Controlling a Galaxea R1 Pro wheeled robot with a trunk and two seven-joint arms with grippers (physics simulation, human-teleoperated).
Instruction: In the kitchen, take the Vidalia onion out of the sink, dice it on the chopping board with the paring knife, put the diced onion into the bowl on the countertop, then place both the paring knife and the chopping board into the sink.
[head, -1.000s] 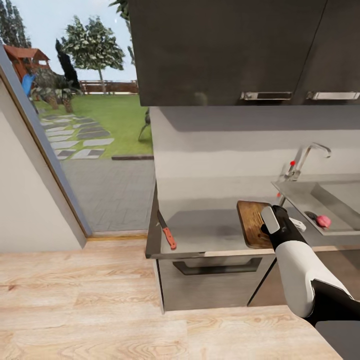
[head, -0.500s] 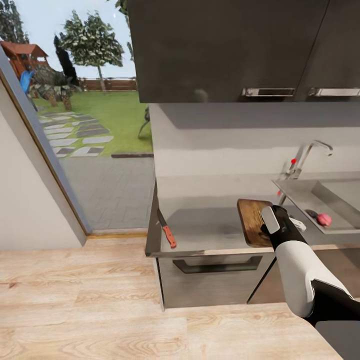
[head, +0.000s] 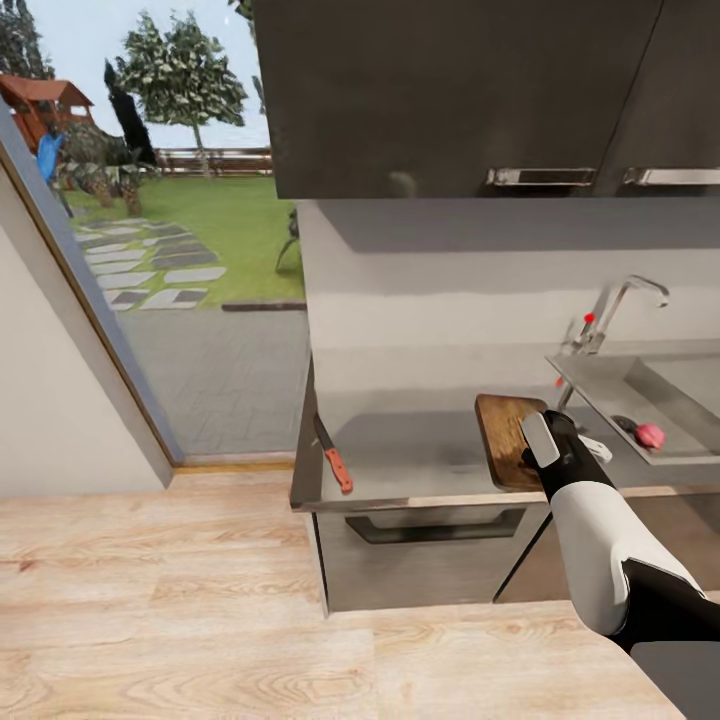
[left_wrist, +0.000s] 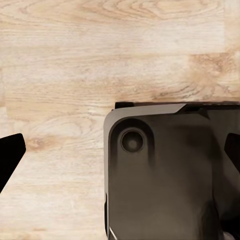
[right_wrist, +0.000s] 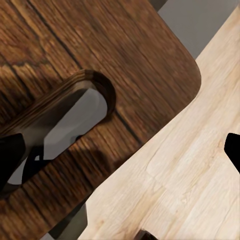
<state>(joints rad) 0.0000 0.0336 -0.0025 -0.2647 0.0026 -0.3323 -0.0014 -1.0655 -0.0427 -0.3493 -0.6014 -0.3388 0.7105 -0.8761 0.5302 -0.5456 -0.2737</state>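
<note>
One right tool (head: 553, 447) over chopping board (head: 503, 438)

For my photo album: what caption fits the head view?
Right gripper over the chopping board, paring knife alone on the countertop.

Domestic kitchen. Evidence: dark wall cabinets (head: 450, 95) over a grey worktop (head: 420, 450), steel sink (head: 650, 395) with tap (head: 620, 310), chopping board (head: 505, 440), paring knife (head: 333, 455), light wood floor (head: 160, 600), glazed opening to garden (head: 190, 220).
</note>
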